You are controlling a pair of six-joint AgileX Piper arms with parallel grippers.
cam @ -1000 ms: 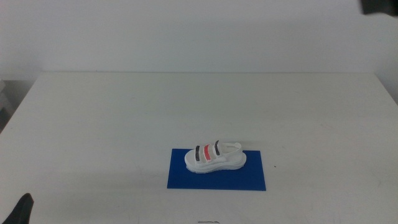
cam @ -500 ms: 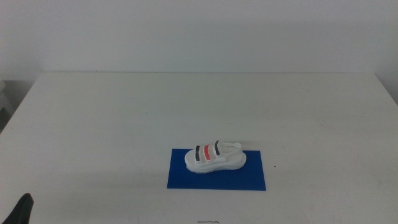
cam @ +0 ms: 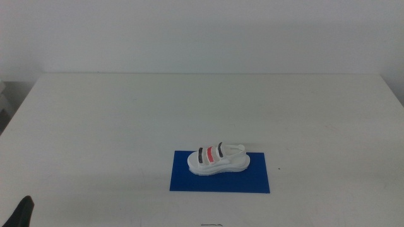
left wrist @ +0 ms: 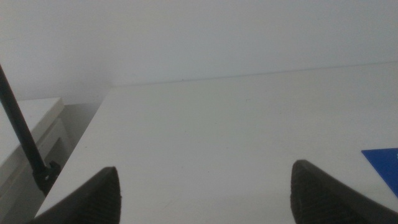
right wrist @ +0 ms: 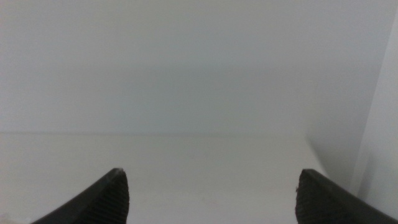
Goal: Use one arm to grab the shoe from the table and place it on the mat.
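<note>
- Now the shoe (cam: 218,159) sits on the mat (cam: 220,180), upright on its chunky white sole, lying along the mat's length and toward its far edge, with blue showing in front of it and at both ends.
- Across its top run three straps: a black one, a red one beside it, and another black one; a thin white heel strap loops out at the right-hand end in the middle view.
- No brand, label or lettering can be read on the shoe, the mat or the grippers in any view.
- The mat lies flat on the table (cam: 126,120), in the near half and a little right of centre.
- The left gripper (left wrist: 202,190) waits near the table's near-left corner; in the middle view only a dark tip (cam: 23,213) shows at the bottom-left edge.
- Its two dark jaws stand wide apart with nothing between them but bare tabletop, and a corner of the blue mat (left wrist: 384,163) shows at the edge of the left wrist view.
- The right gripper (right wrist: 211,190) does not appear in the middle view; its wrist view looks across a white surface toward a pale wall.
- Its jaws are likewise spread wide and hold nothing.
- Neither gripper touches the shoe, which rests well apart from the left one.
</note>
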